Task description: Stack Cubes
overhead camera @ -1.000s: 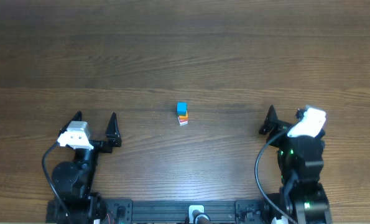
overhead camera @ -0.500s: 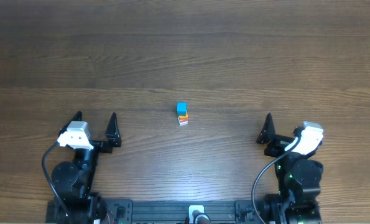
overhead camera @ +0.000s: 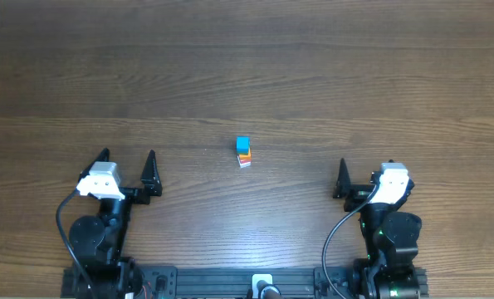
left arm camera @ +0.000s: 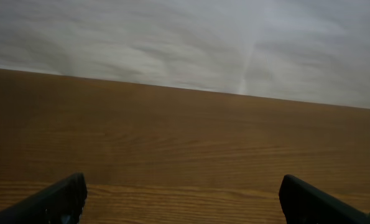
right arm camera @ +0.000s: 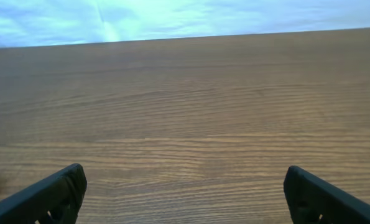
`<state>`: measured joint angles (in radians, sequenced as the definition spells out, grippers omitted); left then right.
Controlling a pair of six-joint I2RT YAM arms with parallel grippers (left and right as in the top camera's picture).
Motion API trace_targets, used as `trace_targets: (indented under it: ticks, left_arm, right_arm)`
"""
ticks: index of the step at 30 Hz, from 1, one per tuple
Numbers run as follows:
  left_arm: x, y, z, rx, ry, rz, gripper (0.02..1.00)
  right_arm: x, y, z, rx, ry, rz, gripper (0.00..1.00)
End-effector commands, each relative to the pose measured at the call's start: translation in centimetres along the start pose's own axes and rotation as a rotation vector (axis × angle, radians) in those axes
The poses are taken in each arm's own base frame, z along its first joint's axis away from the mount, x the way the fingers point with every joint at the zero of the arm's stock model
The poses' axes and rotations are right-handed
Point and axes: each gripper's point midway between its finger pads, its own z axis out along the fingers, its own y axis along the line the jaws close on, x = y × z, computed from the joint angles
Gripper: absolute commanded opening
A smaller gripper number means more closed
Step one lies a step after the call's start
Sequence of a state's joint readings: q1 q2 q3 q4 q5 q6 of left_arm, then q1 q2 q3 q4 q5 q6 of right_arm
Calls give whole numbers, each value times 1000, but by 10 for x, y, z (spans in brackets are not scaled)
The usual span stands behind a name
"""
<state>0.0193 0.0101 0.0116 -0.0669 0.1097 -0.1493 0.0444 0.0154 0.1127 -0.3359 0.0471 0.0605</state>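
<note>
Two arms sit at the near edge of the counter, the left gripper and right gripper each with jaws spread wide, holding nothing. The stack stands mid-counter between them, blue cube on top. Stacking looks finished; the next move probably calls only for staying clear.
</note>
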Motion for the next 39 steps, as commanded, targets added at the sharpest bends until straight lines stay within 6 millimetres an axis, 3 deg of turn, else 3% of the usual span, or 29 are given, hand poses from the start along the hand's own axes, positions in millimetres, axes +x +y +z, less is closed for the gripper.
trace_targets:
  ticks: [1,6,10,13,23,39]
  left_arm:
    - [2,-1,0,8,3,14,1000]
    - [2,-1,0,8,3,14,1000]
    - [2,-1,0,8,3,14,1000]
    - [2,-1,0,8,3,14,1000]
    - [2,-1,0,8,3,14,1000]
    - [2,-1,0,8,3,14,1000]
  right_arm:
    - [2,-1,1,-1,-7,-31,993]
    - [-1,-7,1,40,-20,-29,993]
    - [-1,8,2,-50,-25,-98,993]
    - [0,8,2,-48,-23,-154,991]
    - [10,2,6,-22,29,-153,993]
    - [10,2,6,-22,28,-153,993]
